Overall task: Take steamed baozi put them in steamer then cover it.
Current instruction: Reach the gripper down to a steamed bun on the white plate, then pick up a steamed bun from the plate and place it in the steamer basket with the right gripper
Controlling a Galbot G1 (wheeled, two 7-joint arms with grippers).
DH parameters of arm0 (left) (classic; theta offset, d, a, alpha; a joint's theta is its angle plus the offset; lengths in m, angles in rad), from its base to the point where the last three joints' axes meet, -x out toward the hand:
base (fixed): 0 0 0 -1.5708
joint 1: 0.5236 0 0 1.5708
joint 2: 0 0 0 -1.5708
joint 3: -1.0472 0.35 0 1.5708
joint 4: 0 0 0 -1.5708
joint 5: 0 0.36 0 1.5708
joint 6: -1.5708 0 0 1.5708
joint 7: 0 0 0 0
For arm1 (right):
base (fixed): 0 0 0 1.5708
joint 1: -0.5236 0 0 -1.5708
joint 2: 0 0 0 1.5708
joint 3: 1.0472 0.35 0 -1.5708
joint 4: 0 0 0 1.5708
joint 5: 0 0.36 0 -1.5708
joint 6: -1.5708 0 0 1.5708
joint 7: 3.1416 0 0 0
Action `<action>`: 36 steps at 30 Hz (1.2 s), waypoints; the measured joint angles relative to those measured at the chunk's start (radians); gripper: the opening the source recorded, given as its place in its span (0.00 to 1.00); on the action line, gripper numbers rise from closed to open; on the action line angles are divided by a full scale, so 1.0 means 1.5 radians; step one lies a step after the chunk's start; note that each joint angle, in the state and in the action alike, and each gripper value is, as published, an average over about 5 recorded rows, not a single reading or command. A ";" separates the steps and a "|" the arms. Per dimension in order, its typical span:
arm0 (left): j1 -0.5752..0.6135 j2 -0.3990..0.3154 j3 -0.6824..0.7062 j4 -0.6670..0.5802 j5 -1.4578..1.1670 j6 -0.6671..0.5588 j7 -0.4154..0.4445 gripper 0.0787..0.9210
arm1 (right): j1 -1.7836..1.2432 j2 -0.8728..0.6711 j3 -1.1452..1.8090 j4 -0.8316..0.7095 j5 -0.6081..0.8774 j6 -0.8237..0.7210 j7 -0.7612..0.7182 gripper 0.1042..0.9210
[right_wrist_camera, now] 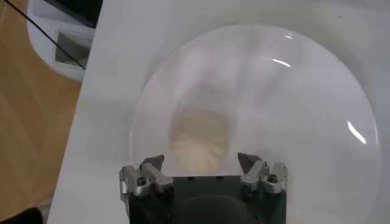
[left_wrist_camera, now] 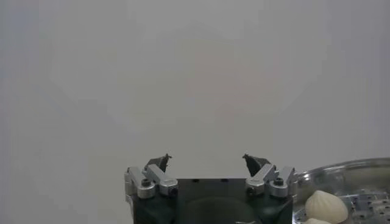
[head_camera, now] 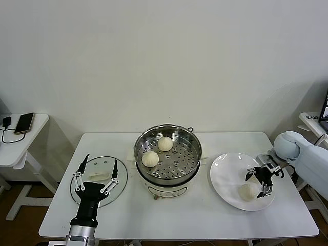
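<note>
The steamer (head_camera: 139, 147) stands mid-table with two steamed baozi (head_camera: 165, 143) (head_camera: 150, 158) on its perforated tray. Another baozi (head_camera: 247, 191) lies on the white plate (head_camera: 225, 171) at the right. My right gripper (head_camera: 258, 183) hovers open just above that bun, touching nothing. In the right wrist view the bun (right_wrist_camera: 200, 139) sits between and beyond the spread fingers of the right gripper (right_wrist_camera: 201, 161), on the plate (right_wrist_camera: 292, 109). The cover (head_camera: 119, 183) lies flat left of the steamer. My left gripper (head_camera: 96, 169) is open over it. The left gripper (left_wrist_camera: 207, 161) is empty, with the steamer's rim (left_wrist_camera: 347, 167) and a bun (left_wrist_camera: 326, 206) off to one side.
A small white side table (head_camera: 36, 134) with a phone (head_camera: 24, 123) and cable stands at the left. Another white stand (head_camera: 311, 119) is at the far right. The table's front edge runs close below the plate and the cover.
</note>
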 measured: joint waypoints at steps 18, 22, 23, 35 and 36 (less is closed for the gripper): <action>-0.003 -0.002 0.000 0.003 -0.001 0.002 -0.001 0.88 | -0.009 0.005 -0.009 0.008 -0.009 -0.006 0.018 0.69; -0.004 -0.001 0.000 0.002 -0.001 0.003 -0.001 0.88 | 0.005 0.000 -0.018 0.015 -0.003 -0.004 0.017 0.68; -0.004 -0.001 0.000 0.002 -0.001 0.003 -0.001 0.88 | 0.012 -0.001 -0.022 0.017 -0.001 -0.003 0.015 0.67; -0.008 0.008 0.001 -0.002 -0.007 0.007 -0.002 0.88 | 0.239 0.031 -0.145 0.050 0.073 0.049 -0.031 0.67; -0.008 0.009 0.001 -0.002 -0.008 0.007 -0.002 0.88 | 0.264 0.039 -0.159 0.053 0.083 0.058 -0.033 0.67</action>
